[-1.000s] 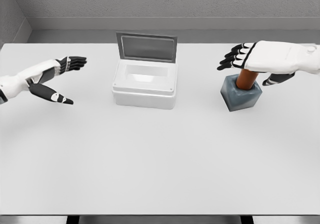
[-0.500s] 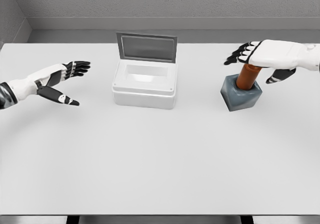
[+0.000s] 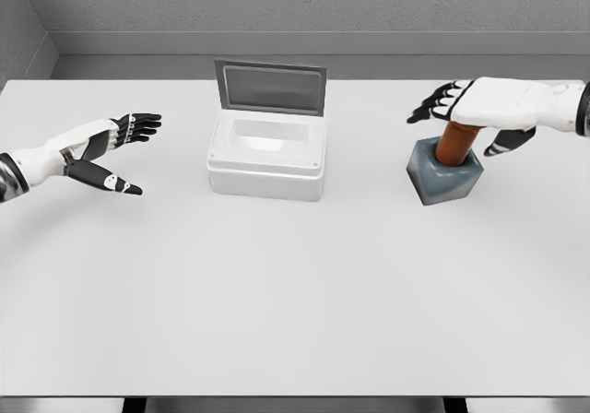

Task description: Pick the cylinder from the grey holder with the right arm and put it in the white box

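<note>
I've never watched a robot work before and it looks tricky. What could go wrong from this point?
1. The right hand sits over the cylinder with fingers spread; if they close off-centre, it could slip.
2. The cylinder leans in the grey holder, so pulling at the wrong angle might drag or tip the holder.
3. The white box has an upright lid; the carried cylinder could knock against it.
</note>
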